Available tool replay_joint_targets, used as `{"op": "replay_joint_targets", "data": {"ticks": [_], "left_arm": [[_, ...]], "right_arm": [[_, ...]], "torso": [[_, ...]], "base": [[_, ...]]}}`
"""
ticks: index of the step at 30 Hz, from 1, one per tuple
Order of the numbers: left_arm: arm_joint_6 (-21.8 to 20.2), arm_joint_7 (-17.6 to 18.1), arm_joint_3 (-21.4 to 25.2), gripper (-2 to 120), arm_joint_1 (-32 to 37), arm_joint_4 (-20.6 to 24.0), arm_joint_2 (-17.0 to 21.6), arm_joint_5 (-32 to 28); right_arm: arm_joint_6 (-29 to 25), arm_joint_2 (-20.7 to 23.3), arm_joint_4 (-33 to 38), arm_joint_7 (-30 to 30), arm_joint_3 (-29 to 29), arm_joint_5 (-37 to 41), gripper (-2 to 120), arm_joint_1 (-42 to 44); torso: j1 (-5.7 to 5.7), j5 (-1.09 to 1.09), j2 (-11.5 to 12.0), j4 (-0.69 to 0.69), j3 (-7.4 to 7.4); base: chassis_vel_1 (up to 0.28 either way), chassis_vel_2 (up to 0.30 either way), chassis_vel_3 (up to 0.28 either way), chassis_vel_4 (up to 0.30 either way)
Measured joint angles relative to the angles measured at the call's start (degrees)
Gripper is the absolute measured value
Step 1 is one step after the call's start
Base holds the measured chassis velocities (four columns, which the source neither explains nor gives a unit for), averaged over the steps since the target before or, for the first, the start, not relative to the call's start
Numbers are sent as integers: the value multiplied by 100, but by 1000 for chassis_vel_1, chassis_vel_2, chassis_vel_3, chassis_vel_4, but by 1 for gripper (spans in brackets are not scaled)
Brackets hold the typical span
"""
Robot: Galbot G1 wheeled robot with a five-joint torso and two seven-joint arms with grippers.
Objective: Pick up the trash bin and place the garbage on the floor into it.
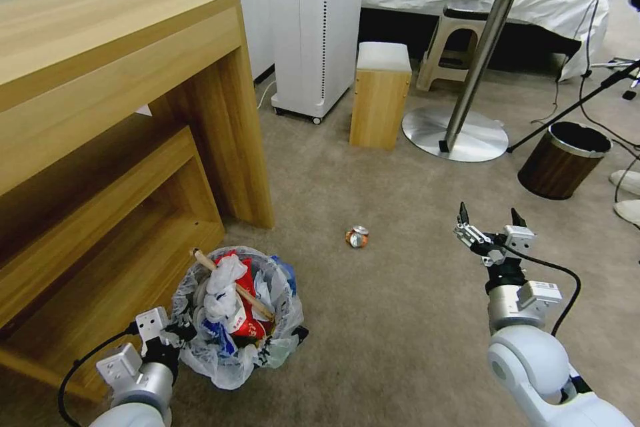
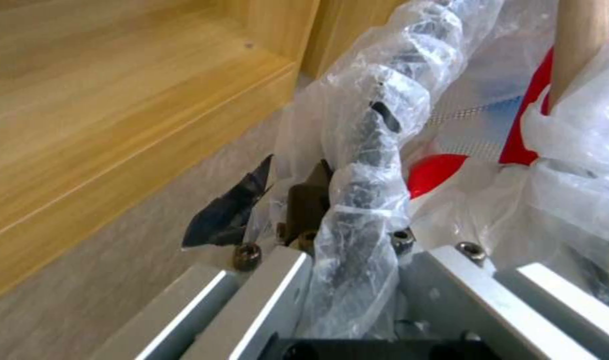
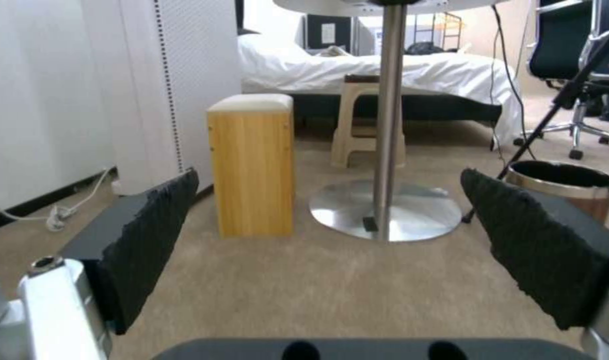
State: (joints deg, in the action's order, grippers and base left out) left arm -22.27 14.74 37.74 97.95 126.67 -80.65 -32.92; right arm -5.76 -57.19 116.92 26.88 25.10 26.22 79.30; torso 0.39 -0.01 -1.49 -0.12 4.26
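The left gripper [image 1: 179, 332] is clamped on the trash bin [image 1: 237, 310] rim at nine o'clock; the right gripper [image 1: 491, 221], fingers apart, is to the right of a light, stiff crushed can [image 1: 357, 236] best pinched across its sides.

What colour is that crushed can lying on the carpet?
The crushed can is orange-red and silver, clearest in the head view.

Crinkly glossy plastic lines the trash bin [image 1: 235, 310] at lower left; the crushed can [image 1: 357, 236] at centre is shiny metal on the matt short-pile floor [image 1: 400, 320].
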Motion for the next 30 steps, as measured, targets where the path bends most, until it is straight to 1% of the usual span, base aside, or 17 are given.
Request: {"op": "replay_joint_targets", "data": {"ticks": [16,17,20,23,24,25,28,30], "left_arm": [[-1,-4,-21,0,-46,-95,-51,32],[-1,-6,-18,0,-49,-98,-48,30],[-1,-5,-18,0,-51,-113,-37,30],[-10,-5,-20,0,-60,-135,-29,21],[-13,-4,-23,0,-72,-152,-23,16],[-18,-4,-32,0,-81,-173,-16,11],[-23,-2,-42,0,-108,-195,-14,5],[-30,-2,-47,0,-122,-206,-15,-1]], "right_arm": [[-70,2,-169,-12,-164,-12,100,-101],[-73,-1,-191,-14,-187,-13,100,-124],[-74,-3,-217,-15,-218,-14,100,-158],[-91,-9,-242,-24,-250,-19,100,-190],[-115,-11,-244,-62,-268,-10,100,-206],[-148,-12,-272,-78,-303,-6,100,-221],[-186,-15,-311,-101,-352,-3,100,-245],[-188,-19,-326,-102,-384,17,100,-261]], "torso": [[0,0,1,-1,0],[0,3,2,0,-1],[0,0,1,0,-1],[-1,2,1,1,-1],[0,-1,1,0,0],[0,2,1,0,0],[0,-1,2,0,1],[0,2,1,0,0]], "base": [[-160,151,154,-159],[-136,157,161,-167],[-139,163,161,-164],[-148,170,174,-154],[-154,167,121,-146],[-119,110,121,-104],[-90,85,87,-92],[-52,45,51,-44]]}}
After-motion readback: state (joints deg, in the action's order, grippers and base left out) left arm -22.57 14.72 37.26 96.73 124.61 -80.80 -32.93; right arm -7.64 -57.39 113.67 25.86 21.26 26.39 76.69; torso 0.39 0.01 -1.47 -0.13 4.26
